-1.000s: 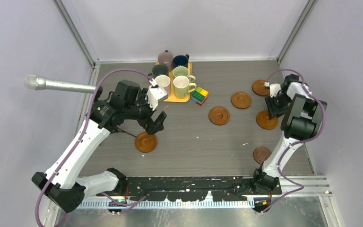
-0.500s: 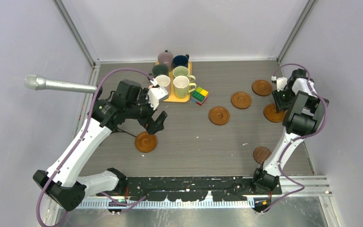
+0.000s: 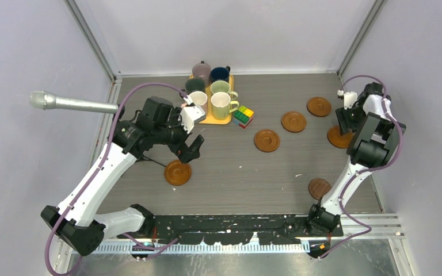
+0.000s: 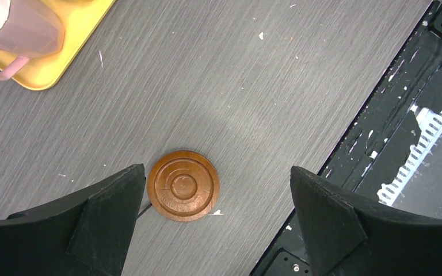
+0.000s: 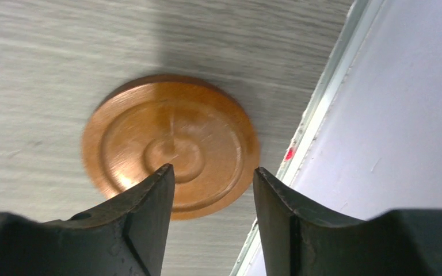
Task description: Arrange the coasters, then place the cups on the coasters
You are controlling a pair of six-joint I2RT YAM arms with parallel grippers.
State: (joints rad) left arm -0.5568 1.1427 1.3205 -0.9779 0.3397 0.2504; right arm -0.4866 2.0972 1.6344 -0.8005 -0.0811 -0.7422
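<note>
Six coasters lie flat on the table (image 3: 236, 167), none with a cup on it. One coaster (image 3: 178, 172) sits toward the near left, below the left gripper (image 3: 189, 148). In the left wrist view this coaster (image 4: 183, 185) shows between the two widely spread fingers (image 4: 103, 224). It is just beside the finger on the left of the picture and well apart from the other. The gripper hangs above it with nothing held.

A second coaster (image 3: 336, 138) lies at the table's right edge, partly hidden under the right gripper (image 3: 346, 122). In the right wrist view that coaster (image 5: 170, 144) lies just beyond the fingers (image 5: 144, 224), whose tips overlap its near rim. The fingers are parted, the gap between them narrower than the disc, and nothing is clamped. Whether the tips touch the wood cannot be told.

Three more coasters run in a slanting line right of centre: the near one (image 3: 266, 140), the middle one (image 3: 293, 121) and the far one (image 3: 319, 106). A darker coaster (image 3: 319, 188) lies close to the right arm's base.

All six cups (image 3: 221, 87) stand together on the yellow tray (image 3: 216, 119) at the far side. A coloured cube (image 3: 243, 116) is just beside the tray. A microphone (image 3: 69, 103) reaches in from the left.
</note>
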